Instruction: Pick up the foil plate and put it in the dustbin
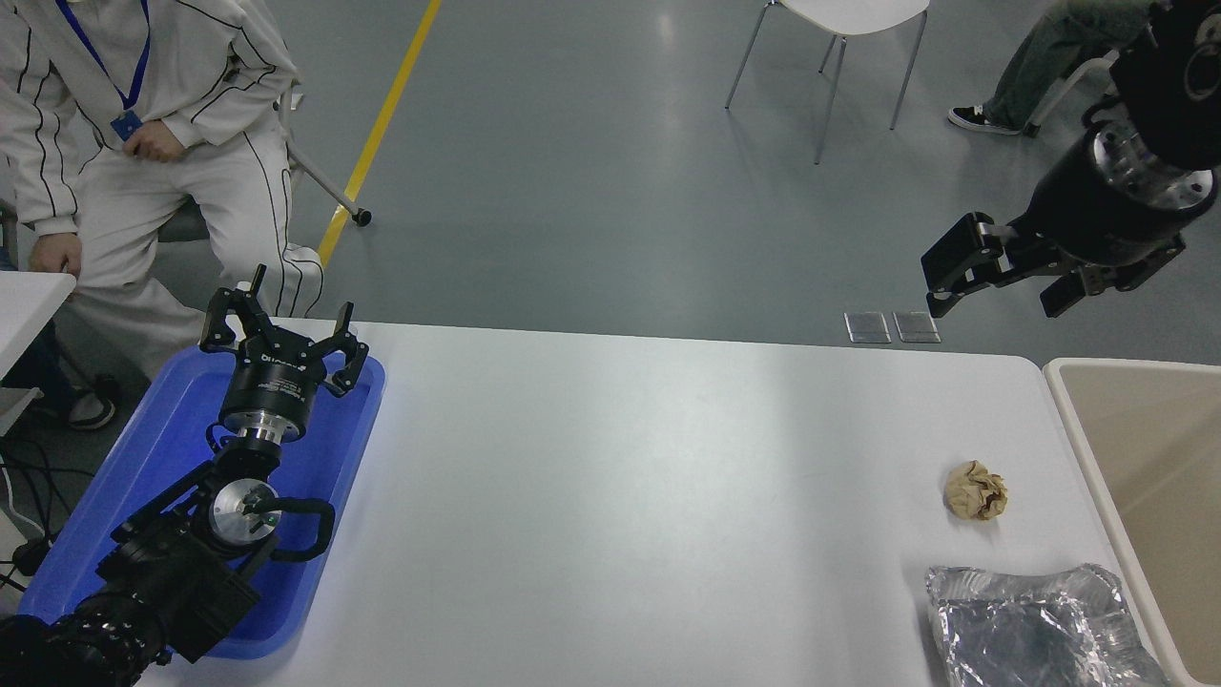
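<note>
The crumpled silver foil plate (1035, 625) lies at the table's front right corner, partly cut off by the picture's bottom edge. The beige dustbin (1078, 420) with a cream rim stands just right of the table. My right gripper (997, 281) is open and empty, raised high beyond the table's far right edge, well away from the plate. My left gripper (281, 334) is open and empty, parked over the blue tray at the lower left.
A small crumpled brown paper ball (975, 490) lies on the table just behind the foil plate. A shallow blue tray (114, 487) sits at the table's left edge. A person in white (143, 143) sits beyond the far left corner. A white chair (839, 38) stands behind.
</note>
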You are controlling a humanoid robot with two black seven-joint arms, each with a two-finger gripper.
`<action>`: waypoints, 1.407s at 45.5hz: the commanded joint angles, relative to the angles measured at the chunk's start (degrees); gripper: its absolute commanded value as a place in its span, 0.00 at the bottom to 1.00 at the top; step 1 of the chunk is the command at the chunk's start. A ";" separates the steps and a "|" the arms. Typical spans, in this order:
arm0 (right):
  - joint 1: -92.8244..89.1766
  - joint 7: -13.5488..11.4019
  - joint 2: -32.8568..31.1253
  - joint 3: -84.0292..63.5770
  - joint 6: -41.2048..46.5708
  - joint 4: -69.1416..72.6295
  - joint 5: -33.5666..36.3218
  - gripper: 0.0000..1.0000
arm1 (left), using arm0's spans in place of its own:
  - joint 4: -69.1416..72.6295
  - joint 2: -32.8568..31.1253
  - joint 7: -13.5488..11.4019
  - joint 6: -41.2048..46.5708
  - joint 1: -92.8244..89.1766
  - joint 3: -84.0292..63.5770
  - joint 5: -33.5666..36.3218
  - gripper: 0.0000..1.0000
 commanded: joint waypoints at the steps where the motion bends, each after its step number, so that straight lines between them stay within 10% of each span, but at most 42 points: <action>1: -0.11 -0.02 -0.03 -0.04 0.00 0.00 0.00 1.00 | 0.00 0.00 0.00 0.00 0.01 0.01 0.00 1.00; 64: -3.71 -0.10 0.05 0.13 0.00 0.17 -1.75 1.00 | 0.00 0.00 -0.09 0.00 0.01 -0.08 0.00 1.00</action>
